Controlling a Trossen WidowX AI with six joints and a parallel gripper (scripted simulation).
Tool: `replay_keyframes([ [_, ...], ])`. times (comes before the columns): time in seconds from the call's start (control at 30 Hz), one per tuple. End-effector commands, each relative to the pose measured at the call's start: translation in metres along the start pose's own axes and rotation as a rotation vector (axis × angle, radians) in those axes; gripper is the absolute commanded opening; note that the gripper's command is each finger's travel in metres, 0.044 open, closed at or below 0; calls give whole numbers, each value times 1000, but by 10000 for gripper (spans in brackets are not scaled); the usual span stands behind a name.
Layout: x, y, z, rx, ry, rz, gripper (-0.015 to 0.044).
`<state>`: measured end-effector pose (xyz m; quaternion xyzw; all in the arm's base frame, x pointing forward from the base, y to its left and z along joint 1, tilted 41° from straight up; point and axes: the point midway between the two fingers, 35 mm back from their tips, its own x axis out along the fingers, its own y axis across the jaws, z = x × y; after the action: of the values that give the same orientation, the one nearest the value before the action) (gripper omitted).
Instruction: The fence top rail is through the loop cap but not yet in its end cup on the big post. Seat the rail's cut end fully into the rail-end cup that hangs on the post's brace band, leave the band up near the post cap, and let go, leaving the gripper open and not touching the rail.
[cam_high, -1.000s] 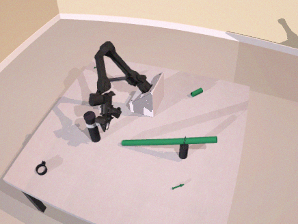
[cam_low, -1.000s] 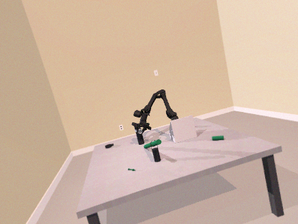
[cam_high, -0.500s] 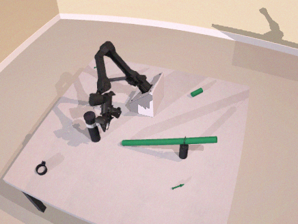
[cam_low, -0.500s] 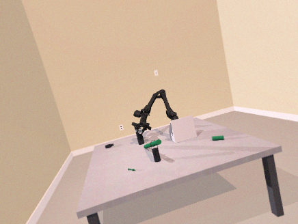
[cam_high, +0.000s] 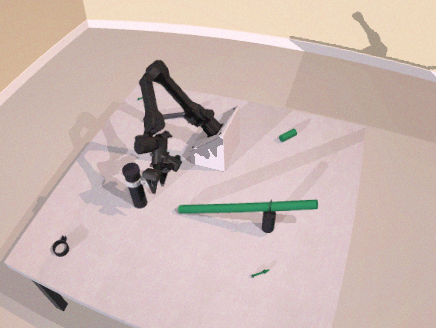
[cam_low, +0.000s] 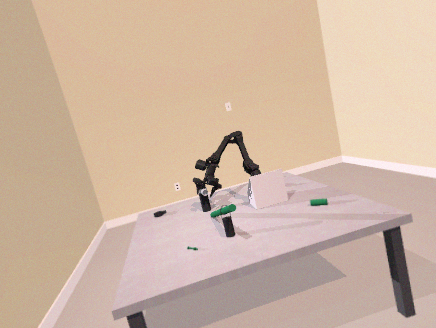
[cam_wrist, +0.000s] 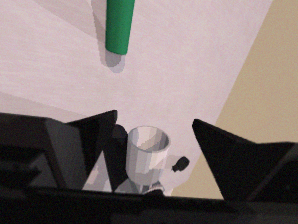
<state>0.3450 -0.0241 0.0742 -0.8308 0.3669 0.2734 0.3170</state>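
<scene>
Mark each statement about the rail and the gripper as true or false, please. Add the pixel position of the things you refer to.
1. The gripper (cam_high: 158, 189) (cam_low: 208, 194) (cam_wrist: 155, 118) is shut on the rail-end cup (cam_wrist: 147, 157). False: it is open, its fingers spread to either side of the cup.
2. The green top rail (cam_high: 225, 207) (cam_low: 223, 211) (cam_wrist: 119, 25) lies outside the cup. True.
3. The cup's mouth faces away from the rail. False: it opens toward the rail's near end.
4. The short green cylinder (cam_high: 288, 135) (cam_low: 319, 202) lies on the table (cam_high: 200, 280) (cam_low: 165, 270) (cam_wrist: 165, 75). True.
</scene>
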Motion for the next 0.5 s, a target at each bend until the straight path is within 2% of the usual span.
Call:
replay_keyframes([
  [0.0, -8, -6, 8, 7, 5, -2, 440],
  [0.3, -19, -11, 23, 18, 4, -1, 440],
  [0.47, -32, -22, 48, 319, -16, 12, 440],
])
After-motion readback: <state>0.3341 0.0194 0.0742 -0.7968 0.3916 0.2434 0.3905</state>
